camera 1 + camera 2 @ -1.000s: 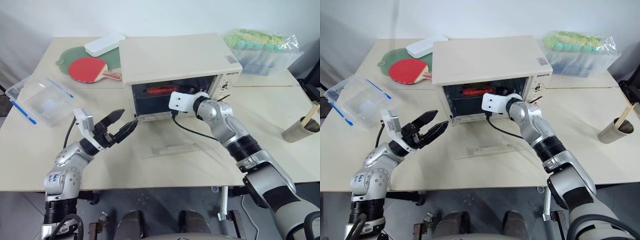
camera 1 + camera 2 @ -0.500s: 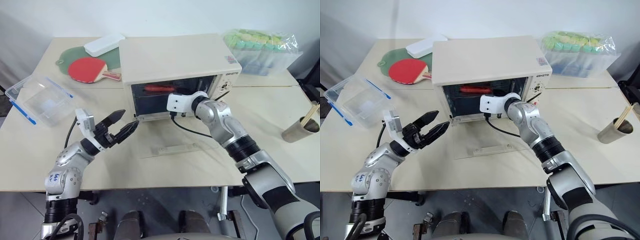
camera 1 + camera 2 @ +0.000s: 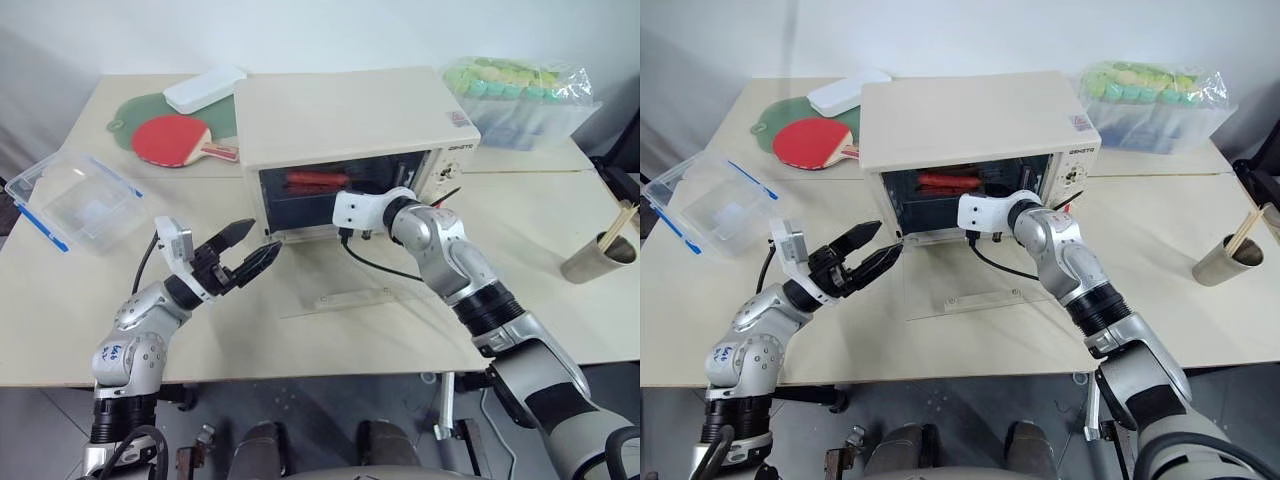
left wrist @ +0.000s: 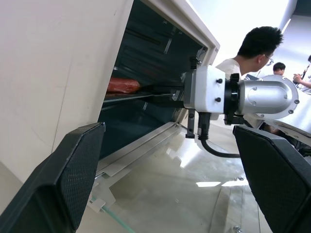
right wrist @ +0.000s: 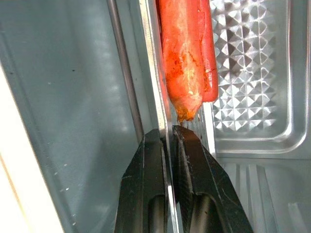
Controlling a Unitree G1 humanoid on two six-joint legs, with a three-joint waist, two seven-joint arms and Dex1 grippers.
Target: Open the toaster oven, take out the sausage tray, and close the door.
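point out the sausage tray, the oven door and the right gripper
sausage tray [image 5: 243, 73], right wrist view, its embossed floor
door [image 3: 350, 290], left eye view, its glass panel lying open
right gripper [image 5: 166, 145], right wrist view, fingertips pinching the tray's rim

The toaster oven [image 3: 350, 115] has a matt cream painted shell; its door [image 3: 345, 290], lying open at six o'clock, is clear glossy glass. Inside, the sausage tray [image 5: 243, 73] is bright embossed metal with a diamond pattern, and the red sausages [image 5: 187, 53] look greasy. The tabletop [image 3: 560, 330] is smooth pale laminate. The container [image 3: 75, 200] at nine o'clock is clear plastic.
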